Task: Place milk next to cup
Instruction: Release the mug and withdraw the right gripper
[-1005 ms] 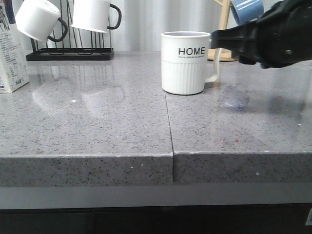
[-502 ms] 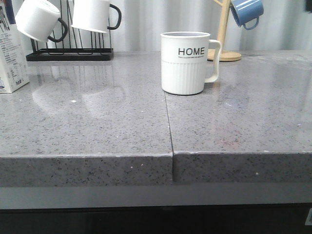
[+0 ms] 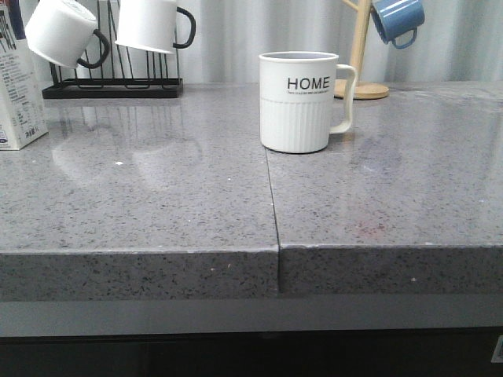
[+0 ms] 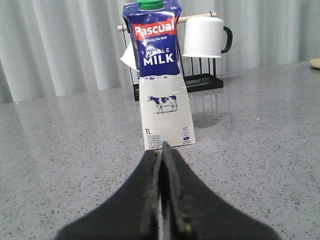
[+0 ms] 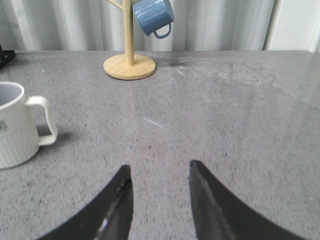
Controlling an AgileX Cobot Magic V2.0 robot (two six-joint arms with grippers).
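Your milk [image 4: 161, 75] stands upright on the grey counter [image 3: 157, 196], far to the left of the cup [image 3: 300, 102] and well apart from it, only its edge showing at the frame border in the front view. The cup sits where it did a second ago. Your right gripper [image 5: 159, 192], which reached in beside the cup's handle a second ago, has left the front view; its fingers are spread above bare counter. Your left gripper [image 4: 163, 165] faces the milk, fingers pressed together, holding nothing.
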